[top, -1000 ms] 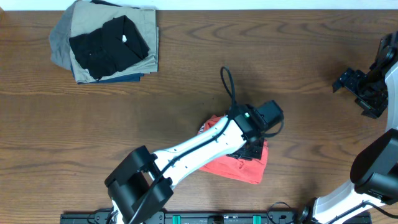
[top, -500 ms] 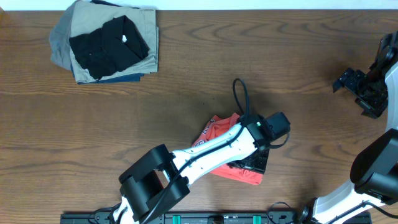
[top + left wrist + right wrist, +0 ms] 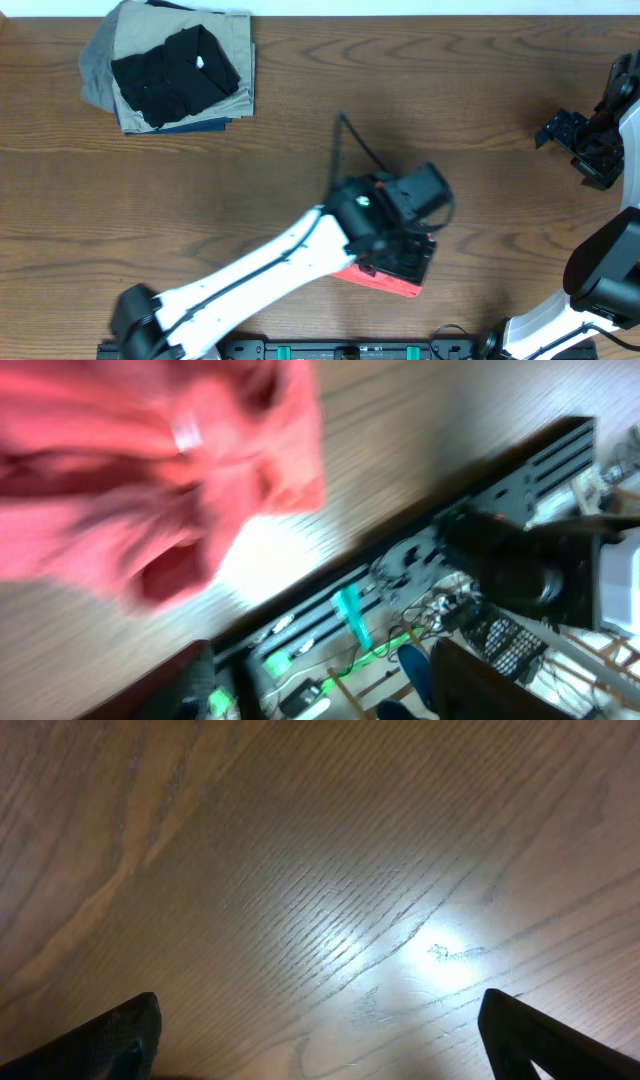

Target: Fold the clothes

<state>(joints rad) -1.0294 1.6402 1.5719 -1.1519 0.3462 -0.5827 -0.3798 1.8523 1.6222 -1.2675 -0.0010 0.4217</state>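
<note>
Since the left end effector (image 3: 405, 255) half-covers the bunched t-shirt (image 3: 385, 283) at the table's (image 3: 300, 130) near centre, grip can't be told | right end effector (image 3: 320, 1045) released, right side, well apart | risk: one-armed tug drags it off near edge

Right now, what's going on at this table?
The left arm reaches over a bunched coral-red t-shirt near the front edge. The left gripper is over it, but blur hides whether it grips. The right gripper hangs open over the table at the far right. A folded pile sits at the back left.
</note>
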